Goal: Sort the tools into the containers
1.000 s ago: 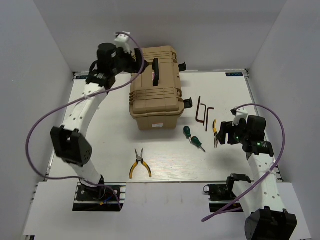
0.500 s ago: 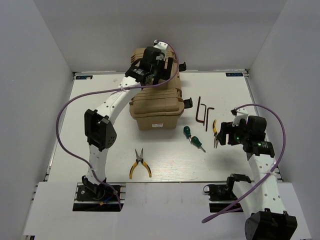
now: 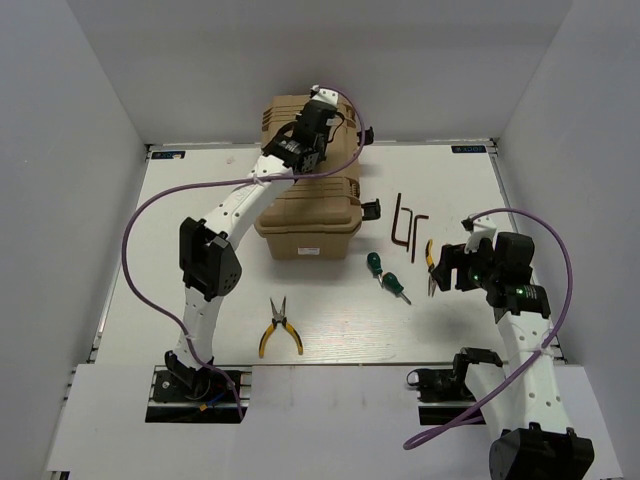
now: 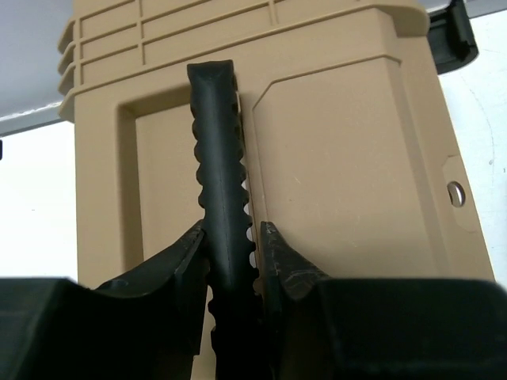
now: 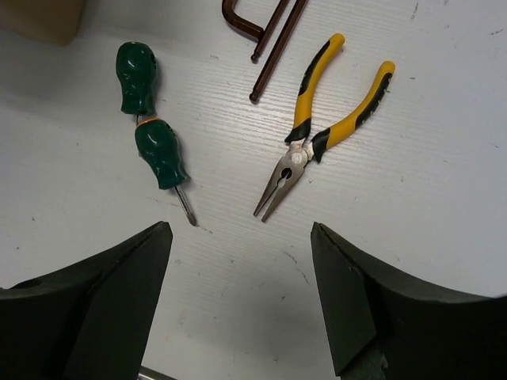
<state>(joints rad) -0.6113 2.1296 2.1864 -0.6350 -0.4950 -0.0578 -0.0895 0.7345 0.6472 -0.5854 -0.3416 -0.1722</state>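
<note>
The tan ribbed toolbox (image 3: 305,215) stands closed at the back middle of the table. My left gripper (image 3: 318,135) reaches over its lid, and in the left wrist view the left gripper (image 4: 232,233) is shut on the black top handle (image 4: 218,158), a finger pressing each side. My right gripper (image 3: 447,268) hovers open over the table at the right. Ahead of the right gripper (image 5: 239,227) lie yellow-handled pliers (image 5: 317,134), two green screwdrivers (image 5: 136,75) (image 5: 161,154) and dark hex keys (image 5: 269,32). A second pair of pliers (image 3: 279,330) lies near the front left.
Black side latches (image 3: 373,208) (image 3: 364,132) stick out on the toolbox's right side. White walls close in the table on three sides. The left arm's purple cable (image 3: 150,215) loops over the left half of the table.
My left arm swung from the toolbox's left side to above its lid, and its jaws closed on the top handle. The right arm and the tools have not moved.
</note>
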